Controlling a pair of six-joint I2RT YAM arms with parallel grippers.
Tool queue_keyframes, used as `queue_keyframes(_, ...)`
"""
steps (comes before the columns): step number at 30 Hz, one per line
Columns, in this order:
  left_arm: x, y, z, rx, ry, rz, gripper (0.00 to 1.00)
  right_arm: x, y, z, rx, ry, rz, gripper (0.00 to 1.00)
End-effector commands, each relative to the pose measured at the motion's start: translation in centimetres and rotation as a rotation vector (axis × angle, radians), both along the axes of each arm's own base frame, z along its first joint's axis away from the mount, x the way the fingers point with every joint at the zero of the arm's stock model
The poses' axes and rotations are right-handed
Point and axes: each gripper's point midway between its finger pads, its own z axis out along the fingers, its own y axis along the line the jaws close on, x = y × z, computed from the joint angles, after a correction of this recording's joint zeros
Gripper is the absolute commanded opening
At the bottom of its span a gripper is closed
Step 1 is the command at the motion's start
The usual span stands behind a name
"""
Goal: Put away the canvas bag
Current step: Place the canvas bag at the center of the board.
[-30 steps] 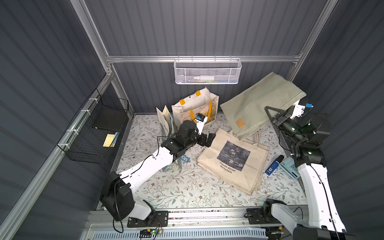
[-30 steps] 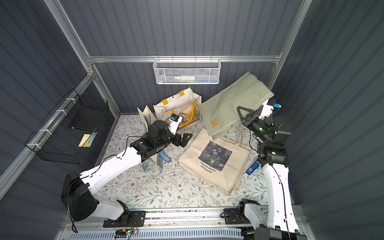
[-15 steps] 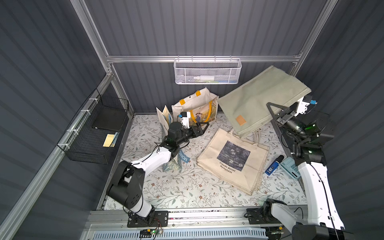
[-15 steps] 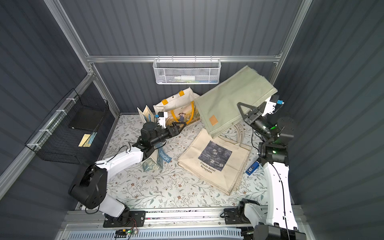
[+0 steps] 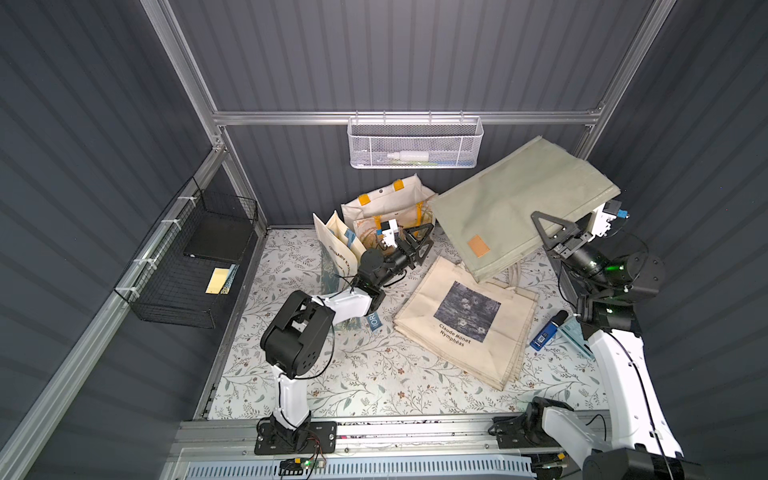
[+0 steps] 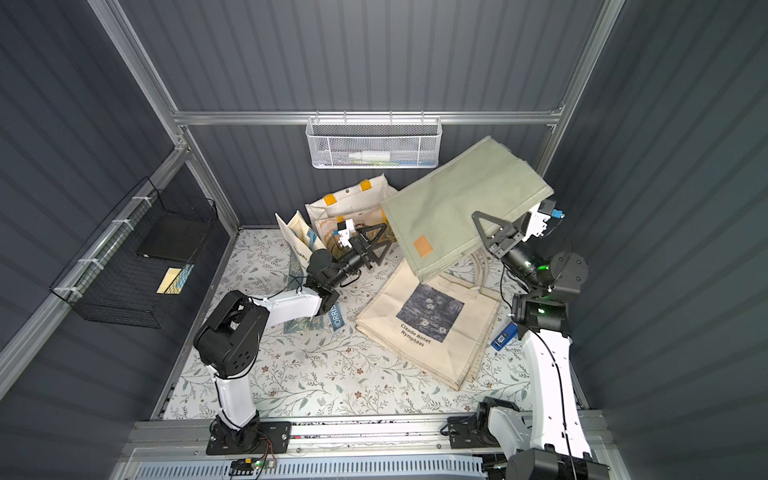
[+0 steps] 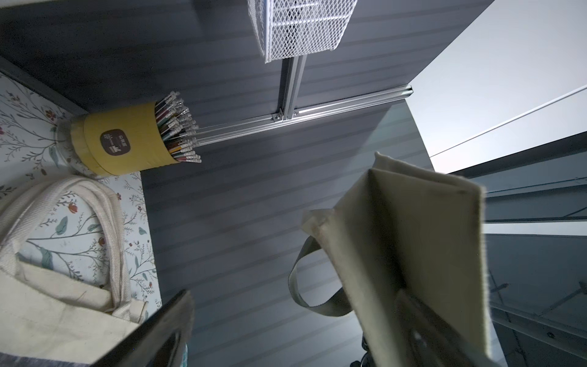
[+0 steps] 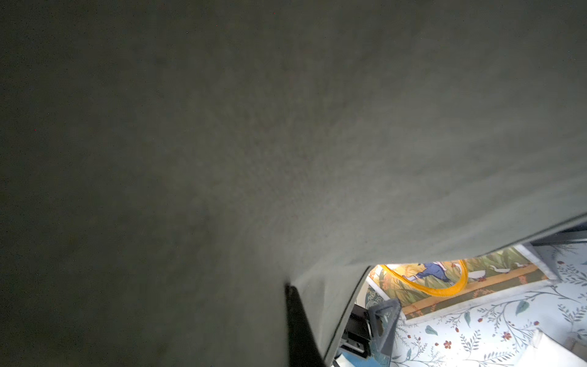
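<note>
A pale floral mat (image 5: 353,386) covers the floor of a dark, ribbed booth and fills the lower middle of both top views. Above it, at upper right, a large sage-green canvas bag (image 5: 519,199) is lifted off the floor and tilted, with its tan patch toward the centre. The right gripper (image 5: 548,226) is pinched shut on the bag's right-hand edge, and in the right wrist view the green cloth blocks nearly everything.

Below the bag, right of centre, a cream tote (image 5: 465,328) with a dark printed picture lies flat on the mat. A black wire basket (image 5: 187,266) hangs on the left wall. A white mesh basket (image 5: 415,141) hangs from the back rail at top centre. Under the mesh basket stands a cream shopping bag (image 5: 386,203) with yellow handles.

The left gripper (image 5: 422,243) is at centre, near the canvas bag's lower left corner — its fingers are spread wide and hold nothing. A small blue marker (image 5: 544,332) lies at right, beside the cream tote.
</note>
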Motion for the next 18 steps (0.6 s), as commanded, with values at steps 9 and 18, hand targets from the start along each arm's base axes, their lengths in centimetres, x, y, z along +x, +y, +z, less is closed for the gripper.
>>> queue_keyframes(9,-2.7,0.5,3.3,0.416,-0.250,-0.001,1.00,-2.1,0.9,1.3,-0.081,-0.117,0.022,0.00)
queue_keyframes(18,-3.3,1.5,5.4,0.616,-0.372,0.041,0.99,-3.0,2.4,-0.8,-0.159,-0.101,0.097,0.00)
